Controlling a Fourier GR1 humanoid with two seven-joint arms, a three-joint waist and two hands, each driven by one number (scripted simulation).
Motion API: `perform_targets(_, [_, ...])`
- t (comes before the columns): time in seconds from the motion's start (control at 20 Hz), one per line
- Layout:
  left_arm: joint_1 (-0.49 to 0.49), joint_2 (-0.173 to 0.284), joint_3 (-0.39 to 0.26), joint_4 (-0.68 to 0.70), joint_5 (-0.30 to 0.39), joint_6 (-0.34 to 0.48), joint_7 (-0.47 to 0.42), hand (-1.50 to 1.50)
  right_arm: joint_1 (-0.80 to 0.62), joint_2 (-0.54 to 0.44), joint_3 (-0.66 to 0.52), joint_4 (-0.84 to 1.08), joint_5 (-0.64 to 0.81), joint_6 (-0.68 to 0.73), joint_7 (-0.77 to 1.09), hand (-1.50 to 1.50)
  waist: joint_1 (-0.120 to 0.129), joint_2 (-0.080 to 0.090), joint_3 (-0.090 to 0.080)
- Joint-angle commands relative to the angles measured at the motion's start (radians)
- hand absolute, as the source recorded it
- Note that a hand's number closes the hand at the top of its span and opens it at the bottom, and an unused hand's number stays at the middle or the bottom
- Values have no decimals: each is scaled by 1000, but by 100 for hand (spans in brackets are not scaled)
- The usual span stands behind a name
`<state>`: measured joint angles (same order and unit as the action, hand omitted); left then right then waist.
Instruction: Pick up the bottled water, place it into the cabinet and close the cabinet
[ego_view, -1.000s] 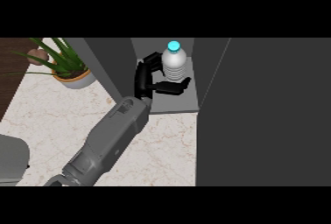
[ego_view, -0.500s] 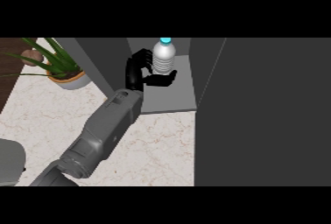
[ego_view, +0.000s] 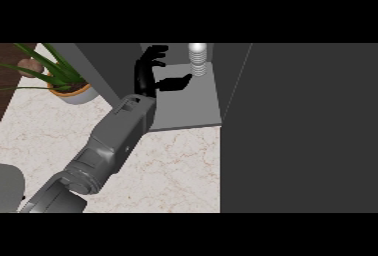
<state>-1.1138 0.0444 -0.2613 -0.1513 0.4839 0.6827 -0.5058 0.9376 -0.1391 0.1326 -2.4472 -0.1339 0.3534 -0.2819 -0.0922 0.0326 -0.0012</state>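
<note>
The bottled water (ego_view: 197, 60) is seen upright on the cabinet shelf (ego_view: 188, 107), at the back, its top cut off by the view's upper edge. It is judged light, stiff and smooth, best taken round its ribbed middle. The left hand (ego_view: 151, 75) is held wide just beside it, nothing gripped. A potted plant (ego_view: 55, 80) stands well apart on the marble counter (ego_view: 170, 165). The cabinet door (ego_view: 303, 125) is not yet closed.
</note>
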Motion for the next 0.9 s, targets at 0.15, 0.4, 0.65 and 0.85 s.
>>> perform_targets(0.15, [-48, 6, -9, 65, -37, 50, -38, -150, 28, -11, -17, -35, -77, 34, -7, -150, -11, -1, 0])
perform_targets(0.4, [-71, 23, 3, 61, -28, -78, -31, -150, -13, 3, 18, -43, -55, 16, 36, -150, -5, 13, -2])
perform_targets(0.65, [-50, -22, 67, -28, 25, -150, -165, -150, 11, -11, -8, -21, -66, 44, 11, -150, 14, -5, -1])
perform_targets(0.85, [-77, 2, 93, -47, 43, -281, -172, -150, 20, 2, 30, -48, -58, 43, 34, -150, 26, -11, -1])
